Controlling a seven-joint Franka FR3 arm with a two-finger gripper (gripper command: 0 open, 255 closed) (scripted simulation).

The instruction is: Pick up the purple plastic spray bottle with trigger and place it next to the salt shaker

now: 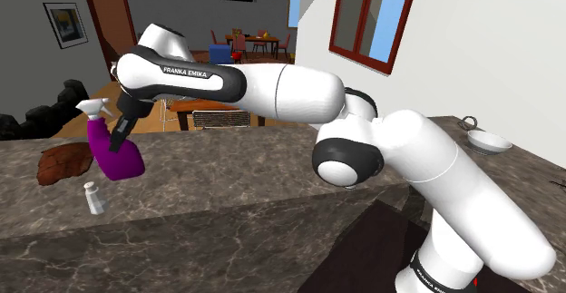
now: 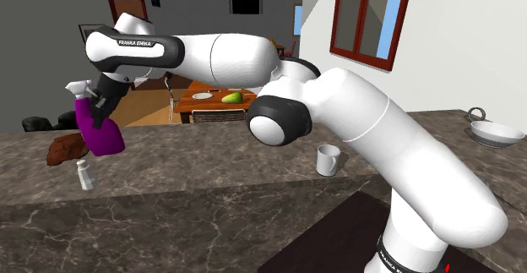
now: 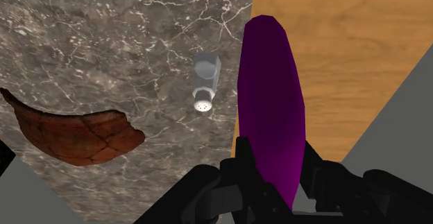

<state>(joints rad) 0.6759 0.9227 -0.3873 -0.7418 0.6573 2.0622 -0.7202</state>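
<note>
The dark marble tabletop (image 1: 227,187) spreads beneath my white arm (image 1: 290,92), which reaches toward the salt shaker (image 1: 92,198). My tool (image 1: 117,144) is clamped on the purple spray bottle (image 1: 120,161). The bottle hangs tilted, clear of the surface, above and just beyond the shaker, by the tabletop's near edge. A brown, crusty lump (image 1: 63,162) lies near the shaker, apart from it. The small shaker stands upright.
</note>
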